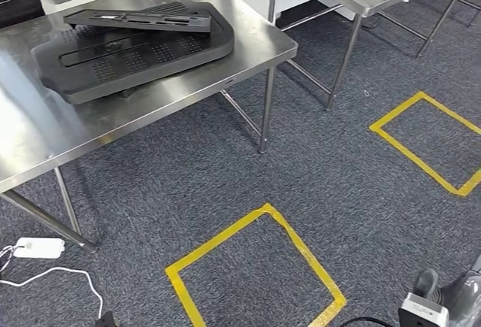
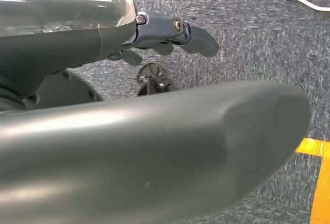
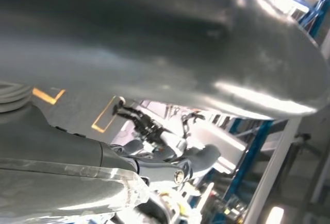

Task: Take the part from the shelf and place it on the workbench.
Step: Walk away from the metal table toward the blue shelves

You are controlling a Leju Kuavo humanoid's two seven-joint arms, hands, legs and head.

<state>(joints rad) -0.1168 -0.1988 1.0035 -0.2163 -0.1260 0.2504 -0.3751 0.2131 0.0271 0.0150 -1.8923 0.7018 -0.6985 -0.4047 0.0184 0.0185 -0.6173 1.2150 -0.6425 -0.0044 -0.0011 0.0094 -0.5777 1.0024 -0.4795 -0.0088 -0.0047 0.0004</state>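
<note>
Both hands hang low over grey carpet (image 1: 318, 184) with nothing in their fingers, the left hand (image 2: 171, 36) loosely extended and the right hand (image 3: 167, 152) slackly curled, while farther off two black perforated parts (image 1: 133, 49) lie stacked on the steel desk (image 1: 34, 128).

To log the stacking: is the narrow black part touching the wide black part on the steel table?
Touching. The head view shows the narrow black part lying tilted on top of the wide black part, on the steel table.

Your robot's hands, both empty

Left hand (image 2: 171, 31) hangs above the carpet (image 2: 252, 44), fingers apart; right hand (image 3: 167, 152) likewise holds nothing.
</note>
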